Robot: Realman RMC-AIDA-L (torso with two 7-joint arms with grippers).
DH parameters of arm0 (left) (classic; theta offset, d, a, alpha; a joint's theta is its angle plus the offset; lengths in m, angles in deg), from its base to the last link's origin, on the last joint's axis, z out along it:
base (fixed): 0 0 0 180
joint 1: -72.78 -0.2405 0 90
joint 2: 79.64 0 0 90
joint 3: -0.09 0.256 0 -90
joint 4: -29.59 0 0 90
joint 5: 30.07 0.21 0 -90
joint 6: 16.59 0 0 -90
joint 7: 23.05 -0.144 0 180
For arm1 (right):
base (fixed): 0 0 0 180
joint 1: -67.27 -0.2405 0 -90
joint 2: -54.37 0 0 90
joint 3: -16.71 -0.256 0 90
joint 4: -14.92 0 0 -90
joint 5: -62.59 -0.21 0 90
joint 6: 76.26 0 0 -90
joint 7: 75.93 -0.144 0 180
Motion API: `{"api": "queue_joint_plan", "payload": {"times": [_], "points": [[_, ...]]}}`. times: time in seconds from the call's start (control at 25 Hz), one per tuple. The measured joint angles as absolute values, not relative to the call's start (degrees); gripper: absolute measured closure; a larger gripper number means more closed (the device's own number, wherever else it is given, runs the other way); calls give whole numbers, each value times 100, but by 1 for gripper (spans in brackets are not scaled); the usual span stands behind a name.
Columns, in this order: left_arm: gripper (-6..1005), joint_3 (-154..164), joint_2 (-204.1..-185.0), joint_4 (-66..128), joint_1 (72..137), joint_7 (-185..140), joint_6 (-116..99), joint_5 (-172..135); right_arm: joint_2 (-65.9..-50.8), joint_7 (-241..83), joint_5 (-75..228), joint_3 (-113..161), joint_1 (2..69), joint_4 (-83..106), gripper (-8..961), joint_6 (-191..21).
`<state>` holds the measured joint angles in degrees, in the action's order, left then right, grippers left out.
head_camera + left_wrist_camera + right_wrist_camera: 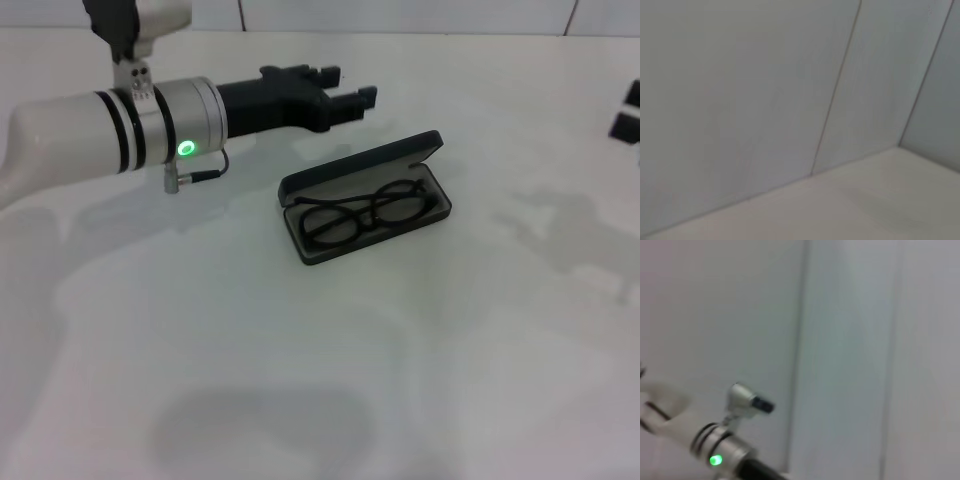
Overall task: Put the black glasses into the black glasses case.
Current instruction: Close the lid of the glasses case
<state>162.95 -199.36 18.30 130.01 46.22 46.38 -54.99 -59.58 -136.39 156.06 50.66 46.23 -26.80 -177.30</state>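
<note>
Black glasses (362, 215) lie folded inside the open black glasses case (330, 247) on the white table (300, 380), so placement looks complete. The left gripper (350, 88), fingers spread and empty, hovers behind the case; the right gripper (628, 112) is moving at the edge.

White table, one case on it.
You have a plain white table (300, 380) with the black glasses case (366, 200) resting directly on it near the middle, lid open and propped toward the far side, the black glasses (362, 216) lying inside its tray.
</note>
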Motion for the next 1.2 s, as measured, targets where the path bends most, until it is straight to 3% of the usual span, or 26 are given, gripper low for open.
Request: {"api": "queue_joint_plan", "payload": {"times": [0.08, 0.32, 0.52, 1.2], "points": [[356, 16298, -19936, 1907, 13003, 4623, 4544, -5396, -5974, -13572, 15590, 4875, 4737, -2631, 712, -17745], [356, 16304, -19935, 2224, 13040, 4622, 3801, -5183, -6026, -13363, 15587, 4841, 4898, -2595, 509, -17732], [357, 16304, -19936, 2404, 13022, 4620, 3580, -4961, -6036, -13312, 15590, 4889, 4901, -2578, 277, -17791], [337, 16290, -19968, 2876, 12646, 3931, 3634, -4965, -6043, -13193, 15596, 4929, 4885, -2441, 256, -17833]]}}
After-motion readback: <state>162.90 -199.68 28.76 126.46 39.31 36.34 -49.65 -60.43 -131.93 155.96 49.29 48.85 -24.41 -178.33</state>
